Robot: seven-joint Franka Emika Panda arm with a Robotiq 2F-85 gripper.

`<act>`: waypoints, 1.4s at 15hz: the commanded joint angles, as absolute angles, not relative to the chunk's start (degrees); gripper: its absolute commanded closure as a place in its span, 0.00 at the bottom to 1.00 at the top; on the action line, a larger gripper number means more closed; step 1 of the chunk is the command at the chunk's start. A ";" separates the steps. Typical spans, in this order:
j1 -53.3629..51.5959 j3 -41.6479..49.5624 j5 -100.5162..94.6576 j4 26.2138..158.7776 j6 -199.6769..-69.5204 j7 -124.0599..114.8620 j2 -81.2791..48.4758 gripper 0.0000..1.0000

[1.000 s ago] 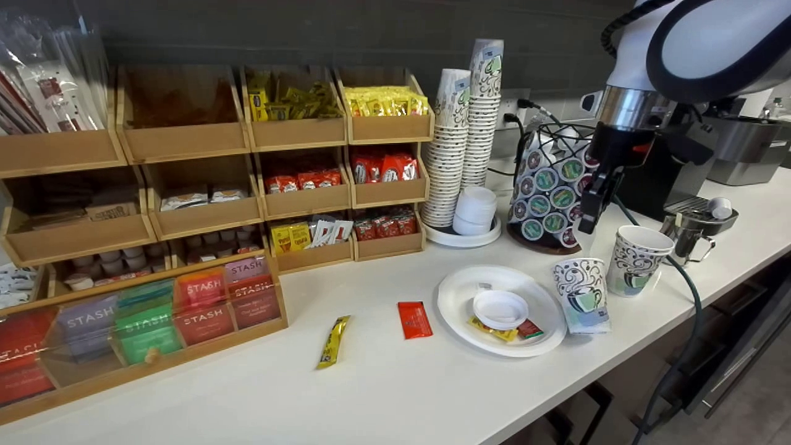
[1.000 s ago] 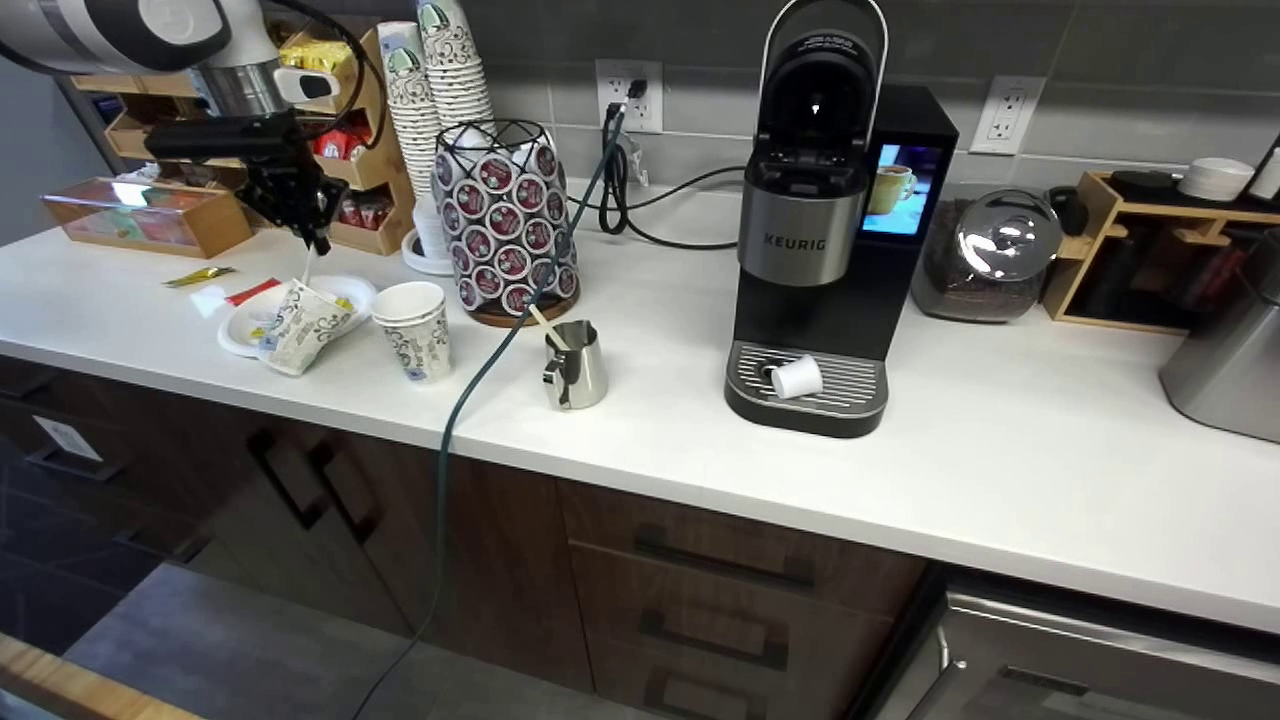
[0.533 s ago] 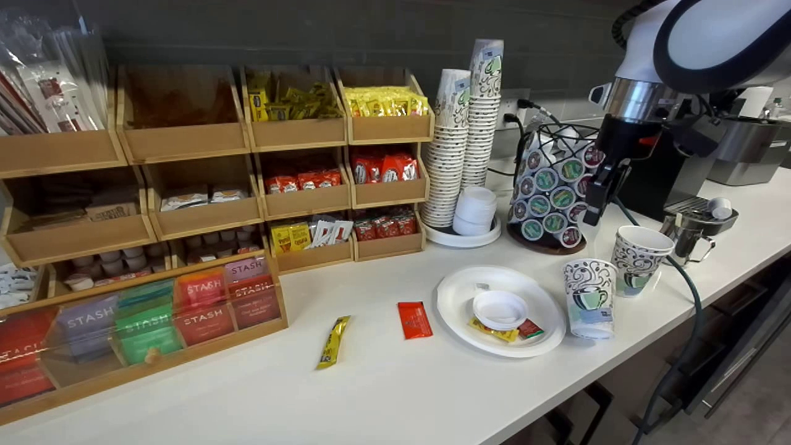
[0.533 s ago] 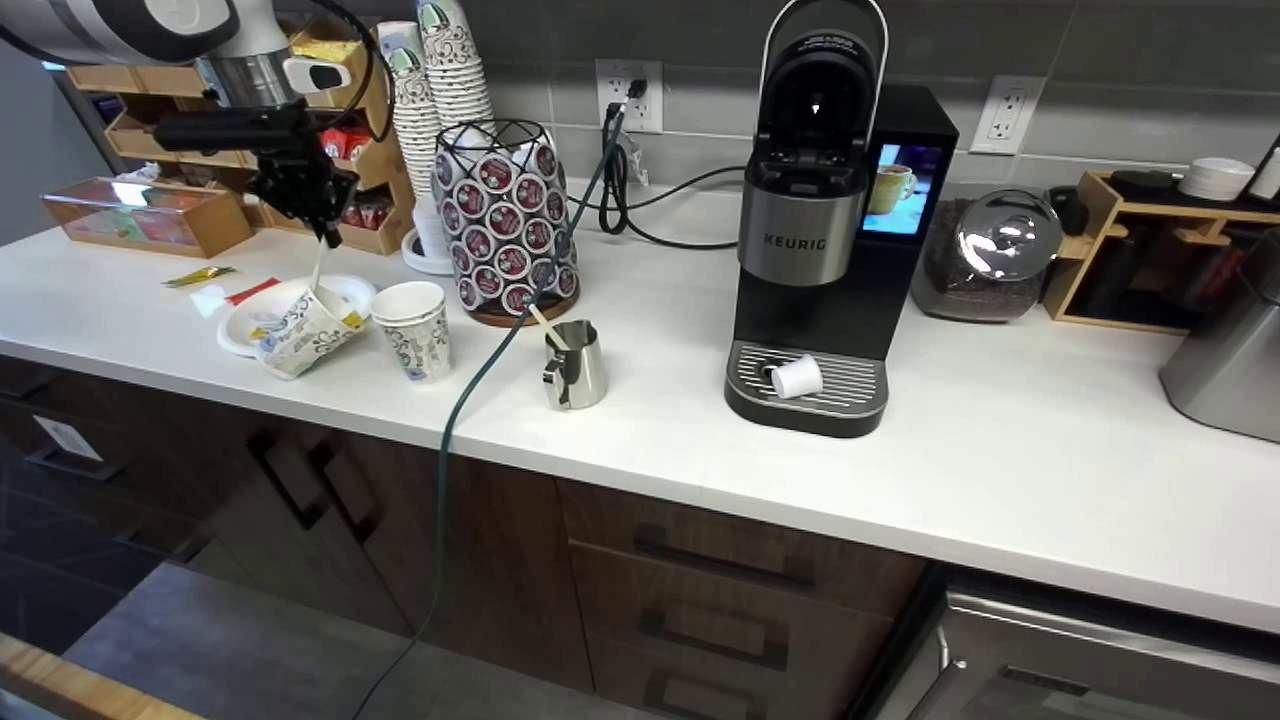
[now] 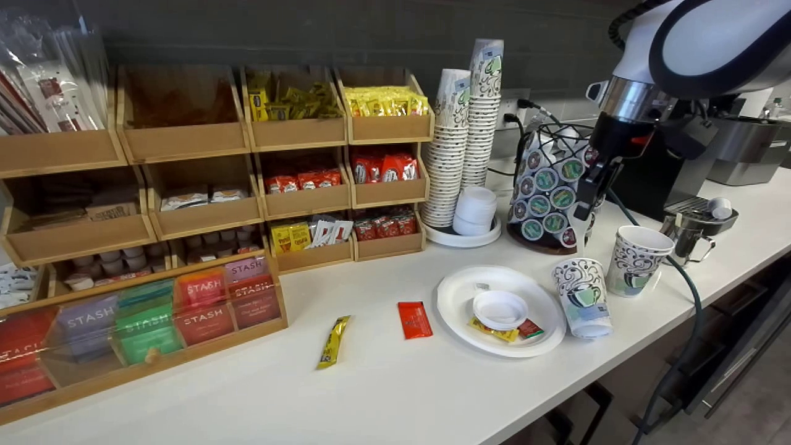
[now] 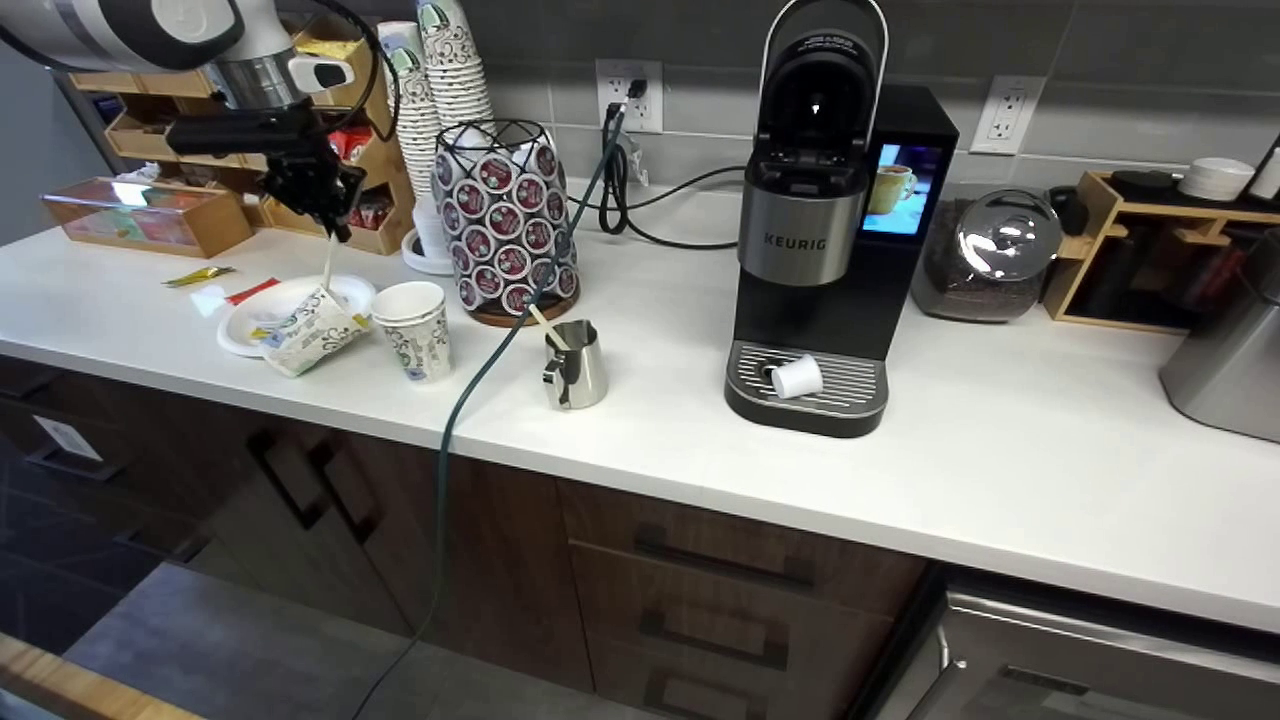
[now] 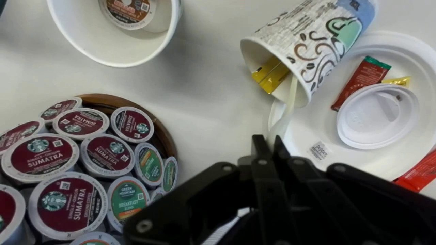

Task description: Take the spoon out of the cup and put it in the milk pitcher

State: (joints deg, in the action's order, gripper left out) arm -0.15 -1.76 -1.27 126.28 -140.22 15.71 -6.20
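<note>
Since my gripper (image 7: 269, 139) pinches the spoon (image 7: 284, 117) by its wider end, the handle (image 7: 292, 90), inside the tilted cup (image 7: 310, 46), probably props it. I'd lower that first into the milk pitcher (image 6: 578, 372), farther right.

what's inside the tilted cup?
Inside the cup: yellow packaging, one packet or two unclear, and part of the spoon, whose other end is in the hand. The cup itself hides the spoon's far end and whatever lies deeper.
</note>
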 commanded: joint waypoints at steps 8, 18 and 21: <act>0.44 -0.60 -1.37 122.99 -143.79 14.01 -1.53 0.97; 10.39 3.96 -16.32 143.99 -150.79 -11.12 18.41 0.98; 16.43 4.92 -18.92 143.35 -149.71 -15.88 18.96 0.98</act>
State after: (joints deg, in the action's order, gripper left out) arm 11.52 4.41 -15.80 141.59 -149.38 -10.70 16.67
